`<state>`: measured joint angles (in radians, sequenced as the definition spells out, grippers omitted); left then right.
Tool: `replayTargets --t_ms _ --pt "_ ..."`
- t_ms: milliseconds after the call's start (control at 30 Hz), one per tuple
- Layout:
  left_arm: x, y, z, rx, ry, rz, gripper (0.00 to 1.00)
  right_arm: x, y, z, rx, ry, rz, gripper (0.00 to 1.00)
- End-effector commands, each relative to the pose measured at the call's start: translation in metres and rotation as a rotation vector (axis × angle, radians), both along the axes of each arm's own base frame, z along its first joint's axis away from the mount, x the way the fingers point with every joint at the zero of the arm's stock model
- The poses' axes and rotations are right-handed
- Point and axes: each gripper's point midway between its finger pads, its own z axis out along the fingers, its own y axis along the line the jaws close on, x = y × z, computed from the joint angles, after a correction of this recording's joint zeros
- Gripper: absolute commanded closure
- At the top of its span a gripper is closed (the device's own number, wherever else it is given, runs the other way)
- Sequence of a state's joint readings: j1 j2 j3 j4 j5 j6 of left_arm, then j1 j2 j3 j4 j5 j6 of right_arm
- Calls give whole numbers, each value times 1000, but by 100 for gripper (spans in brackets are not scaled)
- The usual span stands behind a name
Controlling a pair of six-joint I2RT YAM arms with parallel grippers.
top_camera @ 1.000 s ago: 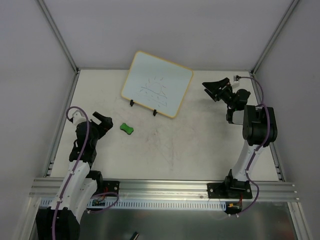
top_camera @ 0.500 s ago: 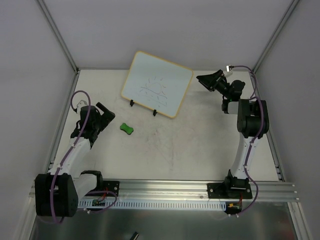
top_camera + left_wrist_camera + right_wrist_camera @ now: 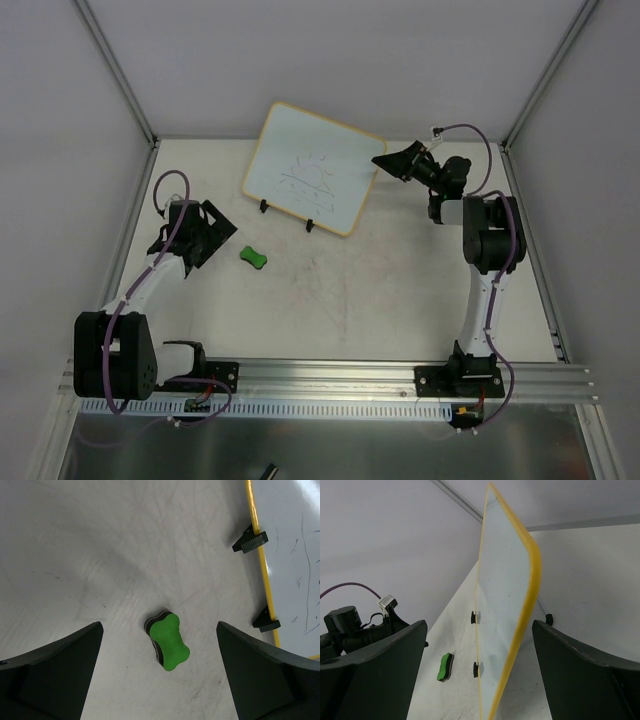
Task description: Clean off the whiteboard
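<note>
The whiteboard (image 3: 313,168), yellow-framed with a black sun sketch, stands tilted on two black clip feet (image 3: 250,540) at the back of the table. A green bone-shaped eraser (image 3: 254,257) lies flat in front of its left corner. My left gripper (image 3: 215,232) hovers open just left of the eraser (image 3: 169,641), which sits on the table ahead of the fingertips and between their lines. My right gripper (image 3: 390,163) is open at the board's right edge. In the right wrist view that edge (image 3: 527,615) stands between the fingers (image 3: 385,670), with a gap on each side.
The tabletop (image 3: 400,280) is white and scuffed, enclosed by pale walls with metal corner posts (image 3: 120,70). An aluminium rail (image 3: 330,380) carrying the arm bases runs along the near edge. The left arm (image 3: 350,627) shows beyond the eraser (image 3: 445,666) in the right wrist view.
The left gripper has swung down and toward the eraser. The right gripper has moved left from beside the board to its right edge, jaws narrowing slightly.
</note>
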<state>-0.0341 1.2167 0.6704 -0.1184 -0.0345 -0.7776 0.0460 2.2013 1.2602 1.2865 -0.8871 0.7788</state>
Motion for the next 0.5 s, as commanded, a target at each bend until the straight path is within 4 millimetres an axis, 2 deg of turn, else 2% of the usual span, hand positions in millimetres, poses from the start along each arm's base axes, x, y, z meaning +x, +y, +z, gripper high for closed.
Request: replayTargets --t_ms 0,233,367,467 --pt "4 -9 9 -16 -5 -28 1 -1 13 22 -37 -170 37 10" --pt "8 -22 -2 -20 42 -62 1 6 24 16 -34 -157 47 13" --pt "8 -30 -11 -35 78 -68 1 10 25 16 -28 -152 53 23" --pt "9 -36 -13 -42 91 -76 1 12 27 12 -28 -148 57 24"
